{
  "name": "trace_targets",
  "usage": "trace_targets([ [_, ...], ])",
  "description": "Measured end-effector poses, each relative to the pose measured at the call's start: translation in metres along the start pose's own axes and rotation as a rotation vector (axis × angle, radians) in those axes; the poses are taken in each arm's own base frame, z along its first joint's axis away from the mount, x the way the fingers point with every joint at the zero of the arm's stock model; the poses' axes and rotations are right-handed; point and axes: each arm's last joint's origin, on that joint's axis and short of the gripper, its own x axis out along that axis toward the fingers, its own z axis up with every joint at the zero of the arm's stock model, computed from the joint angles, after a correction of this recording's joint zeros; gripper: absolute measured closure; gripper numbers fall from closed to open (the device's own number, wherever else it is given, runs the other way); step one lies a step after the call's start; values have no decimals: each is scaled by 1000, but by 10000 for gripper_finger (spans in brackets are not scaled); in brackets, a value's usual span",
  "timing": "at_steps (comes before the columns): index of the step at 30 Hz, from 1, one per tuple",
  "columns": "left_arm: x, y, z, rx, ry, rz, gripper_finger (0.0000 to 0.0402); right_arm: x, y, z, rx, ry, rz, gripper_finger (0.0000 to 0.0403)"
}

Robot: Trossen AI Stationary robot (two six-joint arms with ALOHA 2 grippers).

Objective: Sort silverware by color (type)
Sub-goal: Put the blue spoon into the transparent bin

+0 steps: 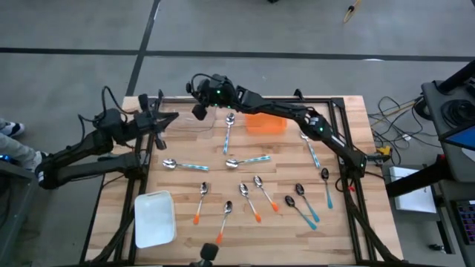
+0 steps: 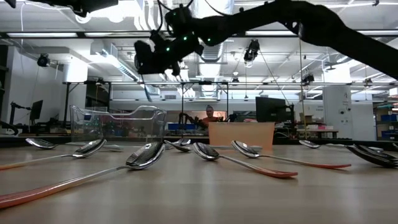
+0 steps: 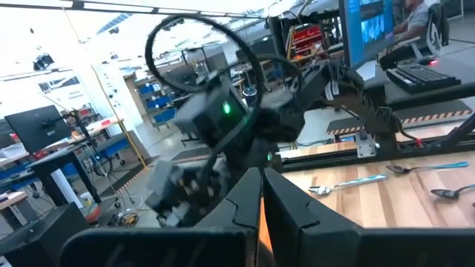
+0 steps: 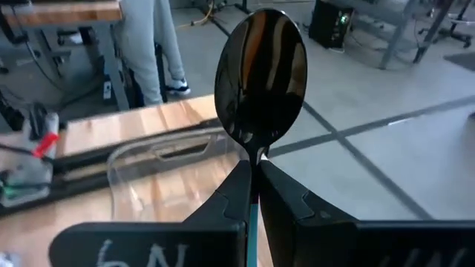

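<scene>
My right gripper is up over the table's far left part, shut on a dark-bowled spoon with a teal handle. A clear container stands below it. My left gripper waits shut near the left edge; a thin orange strip shows between its fingers, and I cannot tell what it is. Flat on the table lie light-blue-handled spoons, orange-handled spoons and teal-handled spoons. My right gripper pinches the spoon between its two fingers at the neck, just below the bowl. The teal handle runs back between the fingers, along them. The bowl sticks out past the fingertips, and the spoon is lifted clear of the table.
An orange container stands at the far middle and a white tray at the near left. Black rails frame the wooden top. A person stands beyond the left edge; another sits behind the table.
</scene>
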Motion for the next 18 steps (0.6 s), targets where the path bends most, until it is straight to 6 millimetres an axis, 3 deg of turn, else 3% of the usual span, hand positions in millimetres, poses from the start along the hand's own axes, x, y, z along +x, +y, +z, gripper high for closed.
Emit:
trace_targets([
  [8, -3, 0, 0, 15, 0, 0, 402, 25, 7, -25, -110, -100, 76, 390],
  [18, -1, 0, -1, 19, 8, -3, 402, 45, 11, -61, -104, -44, 88, 390],
])
